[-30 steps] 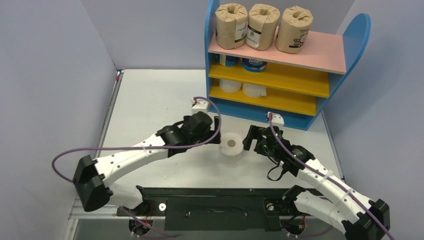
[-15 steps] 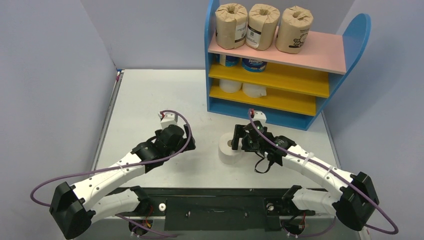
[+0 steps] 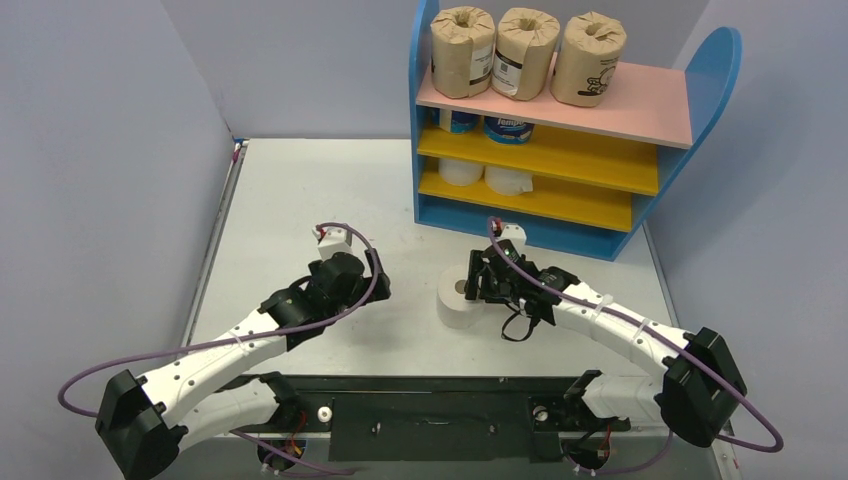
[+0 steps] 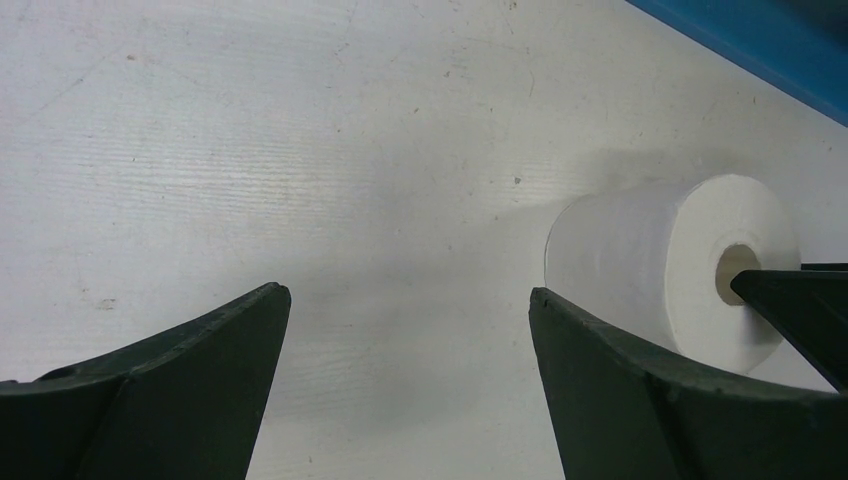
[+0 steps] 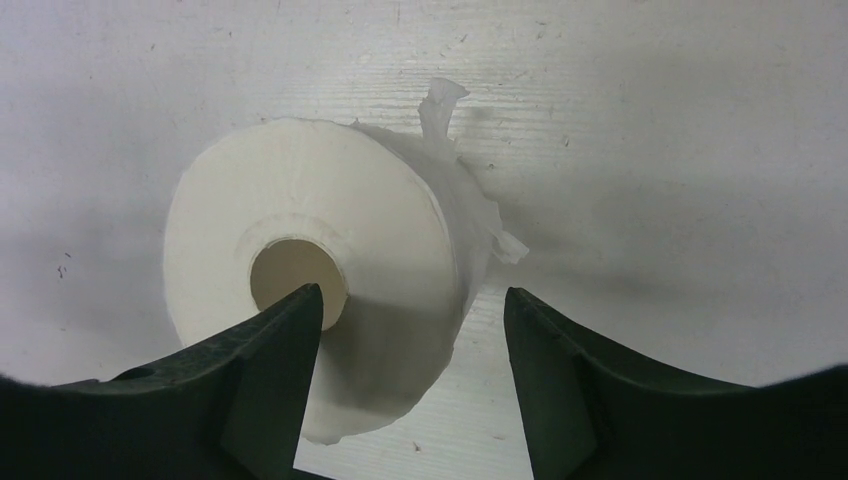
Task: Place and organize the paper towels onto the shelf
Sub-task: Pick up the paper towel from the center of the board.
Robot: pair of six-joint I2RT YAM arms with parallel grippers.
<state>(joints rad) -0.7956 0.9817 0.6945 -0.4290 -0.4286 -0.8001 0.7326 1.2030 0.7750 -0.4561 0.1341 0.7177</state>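
A plain white paper towel roll (image 3: 457, 300) sits on the table in front of the shelf (image 3: 425, 120), its hollow core facing up. My right gripper (image 3: 477, 284) is open at its right side. In the right wrist view one finger tip (image 5: 296, 318) is at the core of the roll (image 5: 330, 225) and the other finger (image 5: 545, 345) is outside its wall. My left gripper (image 3: 377, 283) is open and empty, well left of the roll (image 4: 640, 265). Three brown rolls (image 3: 524, 52) stand on the pink top board. Two blue-and-white rolls (image 3: 508, 128) are on the upper yellow board and two white rolls (image 3: 508, 180) on the lower one.
The shelf's right halves of both yellow boards (image 3: 600, 160) are bare. Grey walls close in the table (image 3: 300, 190) on the left and right. A torn paper flap (image 5: 445, 100) sticks off the roll's far side. A black rail (image 3: 420, 405) runs along the near edge.
My left gripper has drawn back from the roll's left side. My right gripper has moved in to the roll, one finger at its core.
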